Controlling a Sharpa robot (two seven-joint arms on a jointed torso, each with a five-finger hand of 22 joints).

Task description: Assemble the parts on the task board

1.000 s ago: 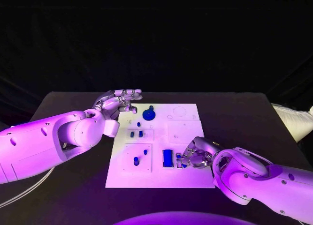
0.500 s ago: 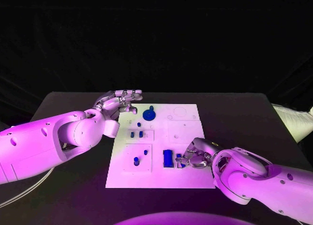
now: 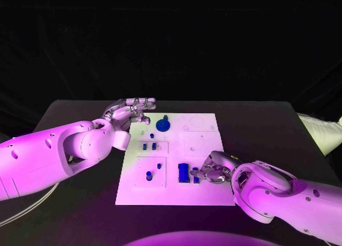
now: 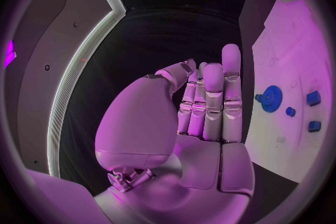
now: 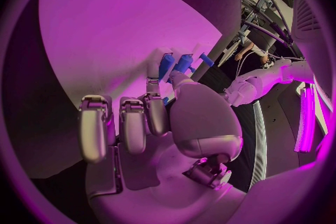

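Head view: task board (image 3: 204,195) holds blue parts (image 3: 183,172); right hand (image 3: 212,171) touches one.

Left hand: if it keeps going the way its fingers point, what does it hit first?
Probably nothing. The left hand sits off the far left corner of the task board, fingers aimed past that edge toward the dark backdrop. The round blue part lies beside that line, not in it. Depth is unclear.

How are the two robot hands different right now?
The left robot hand hangs off the far left corner of the task board, holding nothing, fingers straight and together. The right robot hand is low on the board's near part, fingertips on a small blue part. Both are silver on white arms.
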